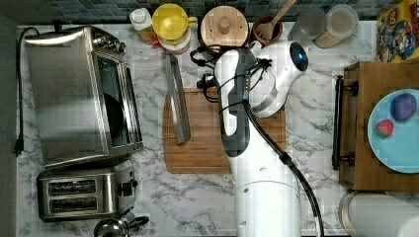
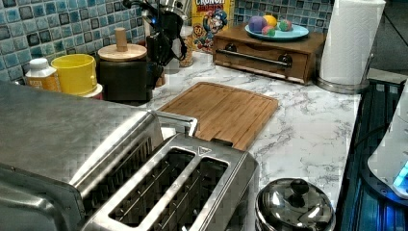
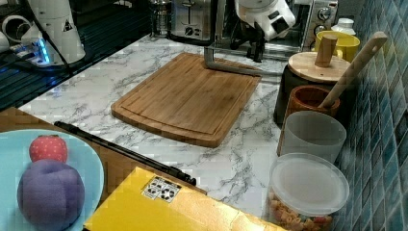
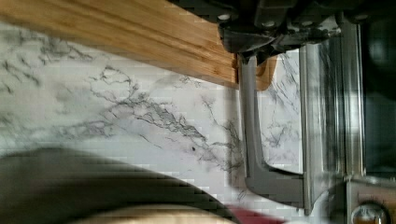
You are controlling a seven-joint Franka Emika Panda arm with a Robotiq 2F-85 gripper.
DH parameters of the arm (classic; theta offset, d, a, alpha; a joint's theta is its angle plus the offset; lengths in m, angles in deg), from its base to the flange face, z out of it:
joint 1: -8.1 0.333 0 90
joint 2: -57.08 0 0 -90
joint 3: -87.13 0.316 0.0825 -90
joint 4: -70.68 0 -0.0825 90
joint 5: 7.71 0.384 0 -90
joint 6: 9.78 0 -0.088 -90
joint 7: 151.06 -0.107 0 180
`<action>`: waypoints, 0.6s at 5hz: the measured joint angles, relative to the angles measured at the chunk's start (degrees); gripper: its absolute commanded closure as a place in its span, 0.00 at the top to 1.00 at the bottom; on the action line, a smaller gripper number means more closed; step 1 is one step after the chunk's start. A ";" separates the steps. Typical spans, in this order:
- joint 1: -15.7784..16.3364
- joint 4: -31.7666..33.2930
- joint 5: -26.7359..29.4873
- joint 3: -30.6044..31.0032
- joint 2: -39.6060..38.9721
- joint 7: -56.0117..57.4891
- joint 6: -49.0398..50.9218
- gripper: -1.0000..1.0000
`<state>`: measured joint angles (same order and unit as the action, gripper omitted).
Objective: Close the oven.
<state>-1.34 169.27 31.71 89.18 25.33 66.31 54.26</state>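
The oven (image 1: 74, 98) stands at the top view's left on the marble desk (image 1: 197, 197), its glass door (image 1: 148, 81) dropped fully open and lying flat toward the cutting board (image 1: 207, 143); the dark cavity faces the top view's right; the door's bar handle (image 1: 177, 98) forms the outer edge, its long axis running up and down in the top view, over the board's near margin. The hand (image 4: 254, 49) sits just beside the handle's upper half in the top view, on the side away from the oven; in the wrist view its dark fingers (image 4: 243, 39) crowd the bar's end, though whether they are parted or clamped, or touching the bar, cannot be told. The arm (image 1: 237, 108) reaches in from the top view's bottom across the board. Judgement: closing calls for lifting the handle up and swinging it toward the oven, i.e. toward the top view's left, about the hinge at the oven's lower front. A two-slot toaster (image 1: 84, 192) stands just beside the oven; a yellow mug (image 1: 170, 22) and a wooden-lidded canister (image 1: 225, 24) line the back wall.
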 measured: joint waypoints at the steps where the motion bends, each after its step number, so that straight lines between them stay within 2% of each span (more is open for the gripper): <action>1: 0.45 -1.73 -2.18 0.04 -2.15 1.85 1.33 0.00; 3: 0.50 -1.62 -2.49 1.69 -3.53 1.85 3.33 0.00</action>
<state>-0.83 167.64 29.22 90.87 21.81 68.15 57.59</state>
